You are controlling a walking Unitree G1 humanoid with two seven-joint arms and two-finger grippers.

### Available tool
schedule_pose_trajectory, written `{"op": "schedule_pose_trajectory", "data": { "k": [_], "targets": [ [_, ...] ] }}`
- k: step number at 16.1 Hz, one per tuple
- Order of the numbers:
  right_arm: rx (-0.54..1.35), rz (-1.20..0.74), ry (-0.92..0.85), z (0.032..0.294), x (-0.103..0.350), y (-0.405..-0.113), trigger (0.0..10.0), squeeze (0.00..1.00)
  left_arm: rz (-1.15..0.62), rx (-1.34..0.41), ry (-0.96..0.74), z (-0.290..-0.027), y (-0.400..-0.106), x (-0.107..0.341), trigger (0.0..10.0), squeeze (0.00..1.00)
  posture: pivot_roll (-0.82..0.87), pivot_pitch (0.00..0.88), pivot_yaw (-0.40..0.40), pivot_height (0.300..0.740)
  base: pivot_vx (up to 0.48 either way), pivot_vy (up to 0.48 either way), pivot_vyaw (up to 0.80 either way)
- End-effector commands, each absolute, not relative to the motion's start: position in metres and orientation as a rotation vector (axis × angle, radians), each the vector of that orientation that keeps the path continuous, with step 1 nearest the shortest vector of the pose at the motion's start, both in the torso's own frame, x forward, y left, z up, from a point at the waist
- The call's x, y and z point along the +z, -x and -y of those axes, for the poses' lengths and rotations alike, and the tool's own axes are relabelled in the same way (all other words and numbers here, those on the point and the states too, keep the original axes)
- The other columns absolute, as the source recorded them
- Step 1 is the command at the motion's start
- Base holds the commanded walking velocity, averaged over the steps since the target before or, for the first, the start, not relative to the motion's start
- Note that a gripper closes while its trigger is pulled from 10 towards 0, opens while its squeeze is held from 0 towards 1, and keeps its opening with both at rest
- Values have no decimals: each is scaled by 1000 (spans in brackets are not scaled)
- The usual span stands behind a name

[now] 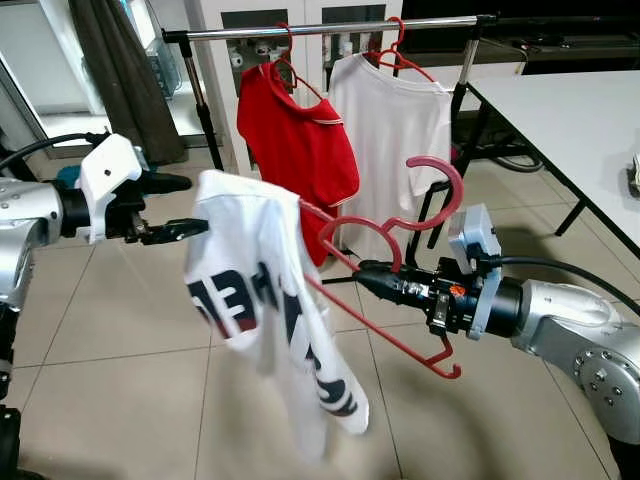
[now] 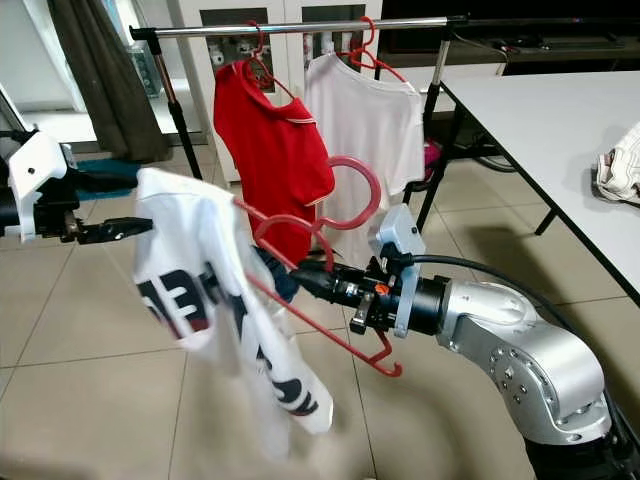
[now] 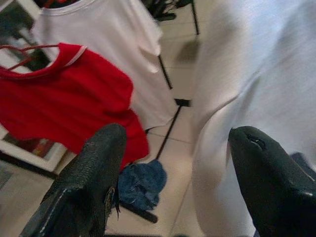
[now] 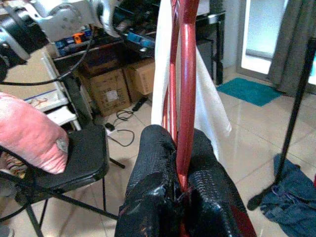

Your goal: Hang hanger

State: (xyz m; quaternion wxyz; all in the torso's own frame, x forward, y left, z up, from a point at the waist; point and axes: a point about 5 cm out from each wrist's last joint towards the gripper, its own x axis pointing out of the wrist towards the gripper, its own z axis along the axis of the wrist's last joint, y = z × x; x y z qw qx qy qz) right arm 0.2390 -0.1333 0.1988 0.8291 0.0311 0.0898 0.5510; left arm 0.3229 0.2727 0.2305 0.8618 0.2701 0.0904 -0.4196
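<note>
The right gripper (image 1: 372, 275) is holding a red plastic hanger (image 1: 400, 345) out in front of the robot, its jaws closed tight on the hanger's thin bar; the right wrist view shows the two black fingers (image 4: 153, 163) pinching it with no gap. The hanger is tilting, hook (image 1: 440, 180) up and toward the rail, and a white T-shirt with dark lettering (image 1: 260, 290) is draping off its left end, sagging toward the tiled floor (image 1: 120, 380). The left gripper (image 1: 180, 205) is reaching in from the left with its jaws spread wide, just beside the shirt's shoulder and gripping nothing; I cannot tell whether it is touching the cloth. Behind, a silver metal clothes rail (image 1: 330, 30) is carrying a red shirt (image 1: 300, 150) and a plain white shirt (image 1: 395, 130), each on a red hanger. A white tabletop (image 1: 570, 120) is standing to the right.
</note>
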Motion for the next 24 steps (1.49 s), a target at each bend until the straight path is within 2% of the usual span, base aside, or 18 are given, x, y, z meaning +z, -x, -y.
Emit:
{"op": "schedule_pose_trajectory", "data": {
  "k": [1,2,3,4,14,24],
  "targets": [
    [1209,-141,-68,133,208,-235,0,0,-176,-833,-560,-281,-322,232,10000,0,-156,0,50,740,0,0,0],
    [1222,-138,-75,133,209,-234,0,0,-161,-839,-523,-280,-322,231,10000,0,-156,0,50,740,0,0,0],
    [1230,-137,-75,132,210,-233,0,0,-155,-875,-489,-277,-321,228,8510,0,-156,0,50,740,0,0,0],
    [1233,-137,-74,133,210,-233,0,0,-135,-886,-436,-275,-322,226,0,0,-160,0,51,740,0,0,0],
    [1235,-146,-77,135,209,-233,0,0,-152,-956,-381,-276,-316,219,0,0,-158,0,45,740,0,0,0],
    [1220,-162,-70,136,205,-233,0,0,-159,-979,-420,-284,-313,235,0,0,-158,0,55,740,0,0,0]
  ]
}}
